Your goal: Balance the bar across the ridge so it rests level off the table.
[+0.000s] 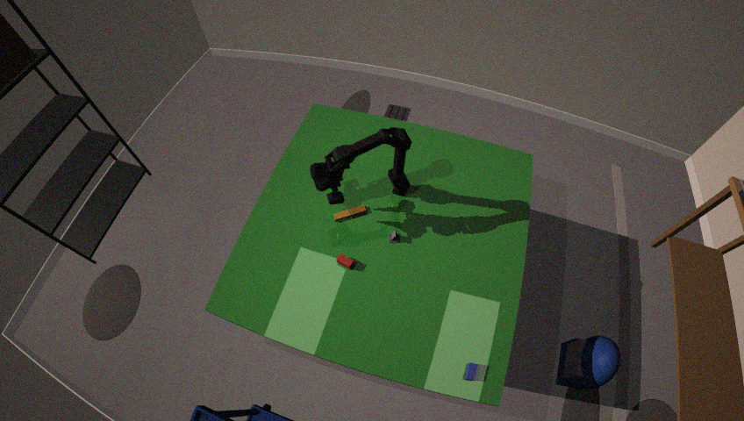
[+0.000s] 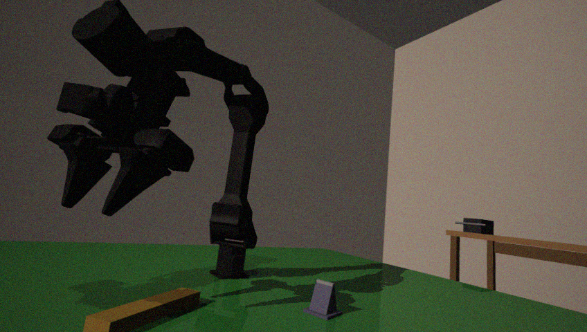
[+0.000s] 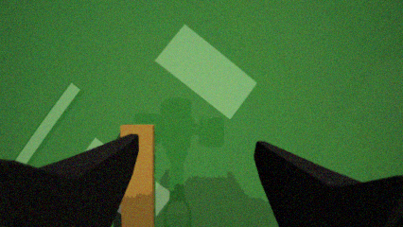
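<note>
Lying nearest: the bar (image 2: 142, 309), orange, flat on the green desk (image 2: 412, 304), one end toward the exterior camera.
Bar from above: it (image 1: 350, 212) lies a little in front of the arm's foot, resting on the desk along its whole length, not on the ridge.
Ridge: a small grey-purple wedge (image 2: 323, 302) with a pale top edge, upright on its flat base, beside the bar's far end and apart from it; nothing rests on it.
Ridge from above: it (image 1: 394, 237) stands to one side of the bar, within the arm's shadow.
End effector: it (image 2: 94, 205) hangs well above the desk, fingers pointing down and slightly tilted, spread fairly wide, with nothing between them and nothing touched.
Wrist view: the two dark fingers frame bare green desk; the bar (image 3: 137, 165) runs lengthwise past the inner edge of one finger, far below it.
Arm: black, bent over at the elbow (image 2: 247, 102), its foot on the desk behind the bar.
Other blocks: a red block (image 1: 345, 260) lies at the corner of a pale green patch (image 1: 305, 300); a purple block (image 1: 472, 371) sits on the other pale patch (image 1: 461, 344).
Farthest: a wooden bench (image 2: 518, 242) by the wall, a dark box (image 2: 477, 225) on it.
</note>
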